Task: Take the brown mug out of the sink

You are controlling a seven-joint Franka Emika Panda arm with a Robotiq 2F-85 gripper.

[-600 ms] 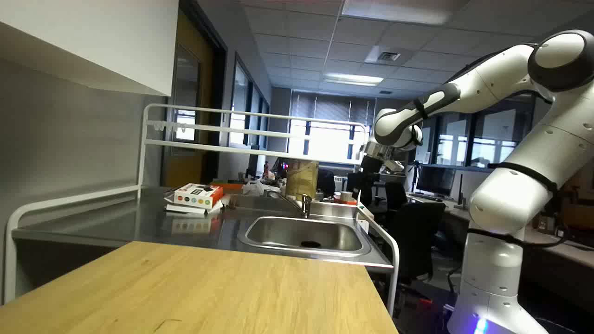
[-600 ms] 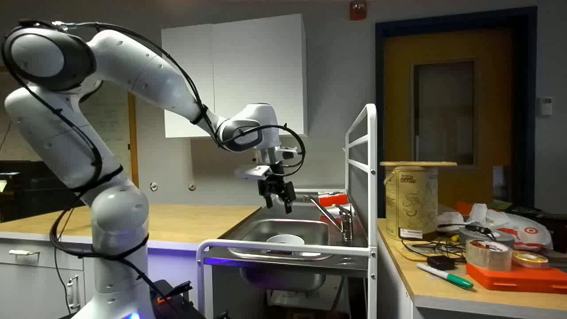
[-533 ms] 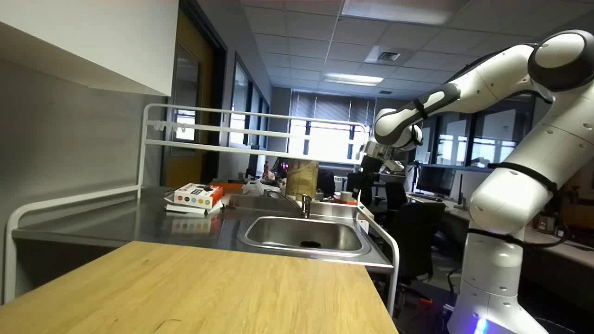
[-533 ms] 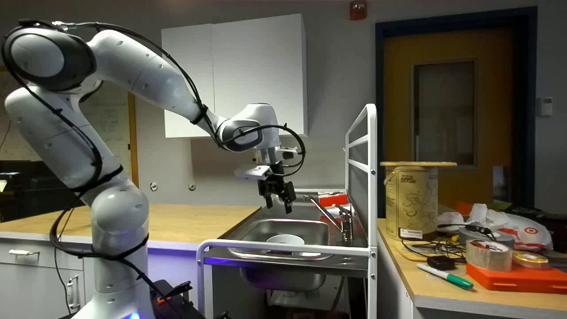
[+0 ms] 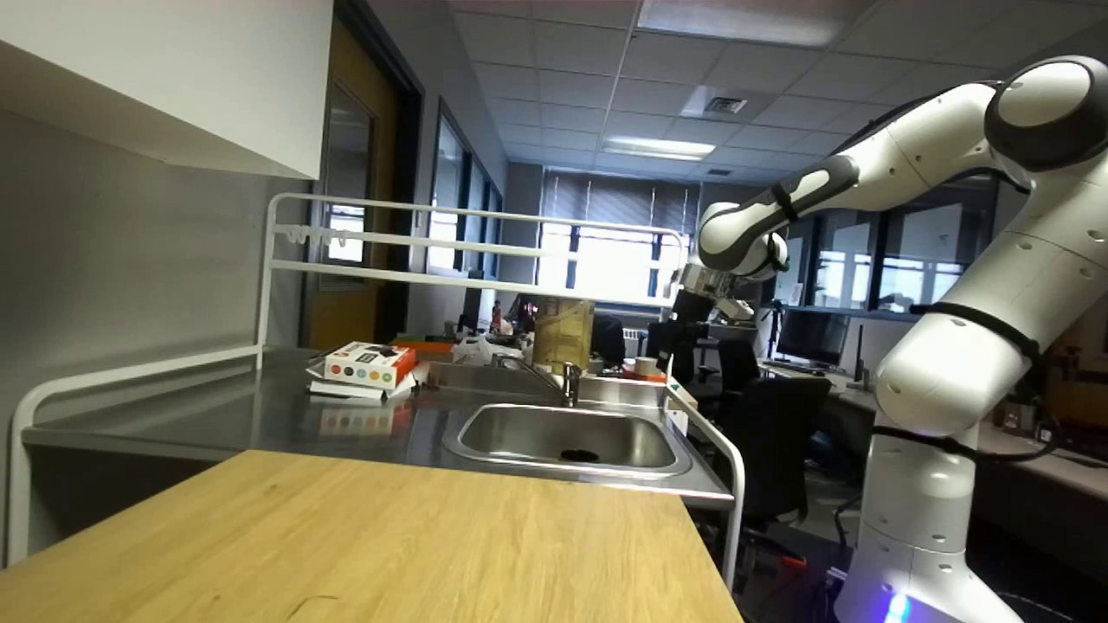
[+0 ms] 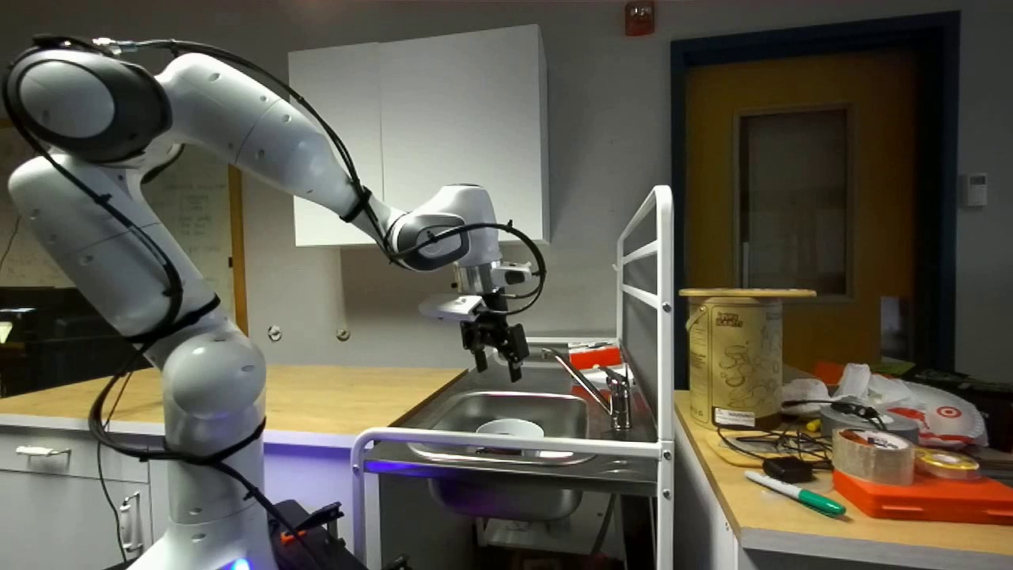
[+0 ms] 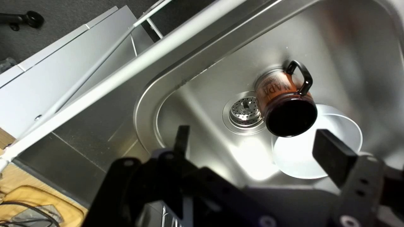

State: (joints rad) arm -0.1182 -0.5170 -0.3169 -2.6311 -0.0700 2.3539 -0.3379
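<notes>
Brown and black-handled, the NAPA mug [image 7: 281, 90] rests in the steel sink [image 7: 315, 41], well below the tool [image 6: 498, 366]; its dark mouth shows in the wrist view, though whether it stands or lies tilted is unclear. The tool's fingers [image 7: 333, 157] stand wide apart, holding nothing. Also beneath the tool, a white bowl [image 7: 300, 157] and a perforated strainer [image 7: 243, 108] appear just beside the mug. Lower and off to the tool's side stands a chrome faucet [image 6: 620, 404]; beyond it, a wooden bench [image 6: 748, 503] carries a green-capped marker [image 6: 795, 492].
</notes>
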